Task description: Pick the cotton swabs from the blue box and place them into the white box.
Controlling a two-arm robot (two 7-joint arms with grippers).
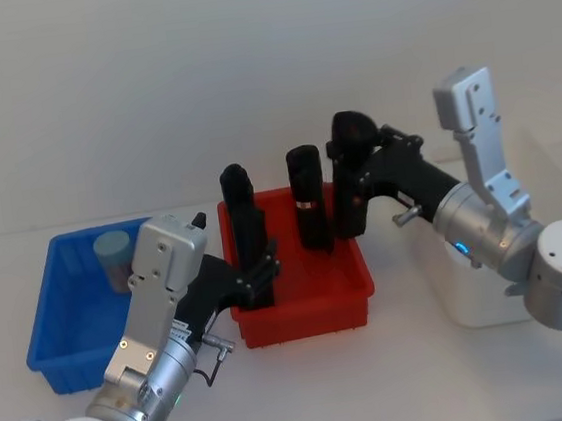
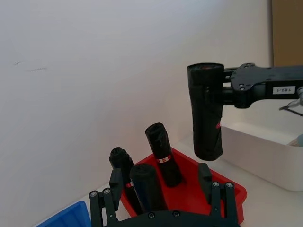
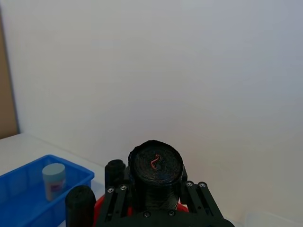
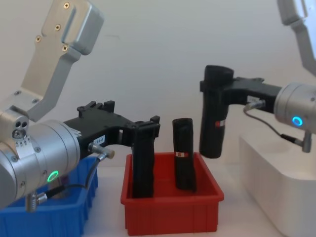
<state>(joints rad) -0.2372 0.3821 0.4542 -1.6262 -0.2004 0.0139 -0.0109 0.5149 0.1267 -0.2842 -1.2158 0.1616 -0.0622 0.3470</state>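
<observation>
The white box [image 1: 482, 300], smooth and round-cornered, stands at the right, taller than the red bin [image 1: 307, 313] in the middle. The ribbed blue box [image 1: 67, 328] sits at the left, and one jar of cotton swabs [image 1: 112, 256], clear with a pale blue-grey lid, stands upright in its far part. The right gripper [image 4: 217, 91] reaches in level from the right, clamped on a tall black object [image 4: 213, 116] held upright above the red bin's right edge. The left gripper [image 4: 145, 131] reaches level from the left, its fingers straddling another black object [image 4: 142, 163] standing in the red bin, not visibly squeezing it.
</observation>
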